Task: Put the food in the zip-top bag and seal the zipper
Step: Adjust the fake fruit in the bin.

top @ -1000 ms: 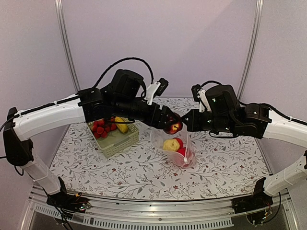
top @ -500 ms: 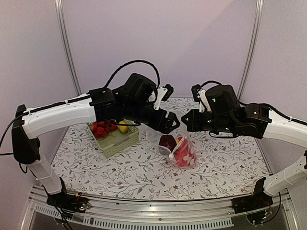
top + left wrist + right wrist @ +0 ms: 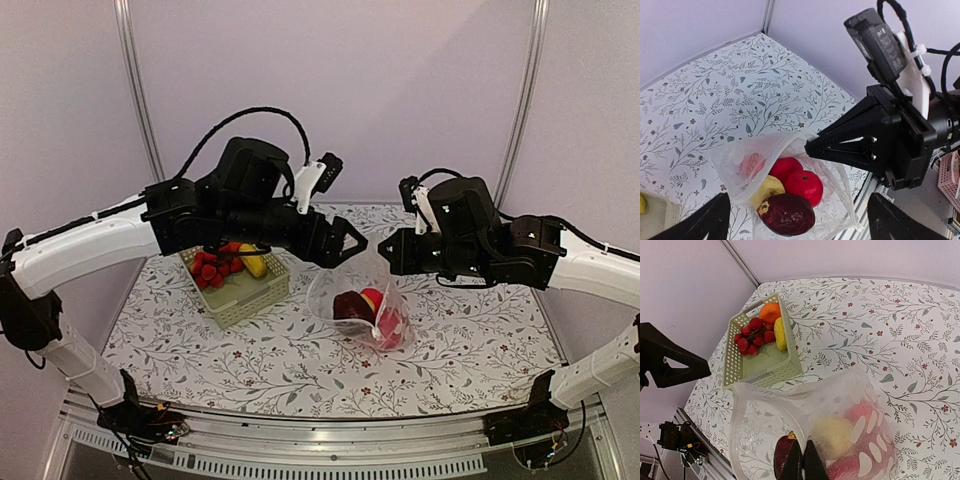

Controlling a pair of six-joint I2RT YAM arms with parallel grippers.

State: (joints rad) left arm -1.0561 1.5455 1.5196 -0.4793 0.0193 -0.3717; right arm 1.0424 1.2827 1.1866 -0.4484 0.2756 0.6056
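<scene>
table point(image 3: 470, 350): floral top; I see the bag at centre.
zip-top bag point(image 3: 328, 290): standing, mouth agape.
basket point(image 3: 250, 292): left of the bag.
right gripper point(image 3: 801, 461): clenched on the bag's rim.
left gripper point(image 3: 348, 243): released, over the mouth.
food point(image 3: 786, 215): inside the bag.

The left arm point(image 3: 90, 245) and right arm point(image 3: 600, 268) wear white shells, black joints and looping black cables point(image 3: 245, 110) (white wrist brackets point(image 3: 312, 180)).
</scene>
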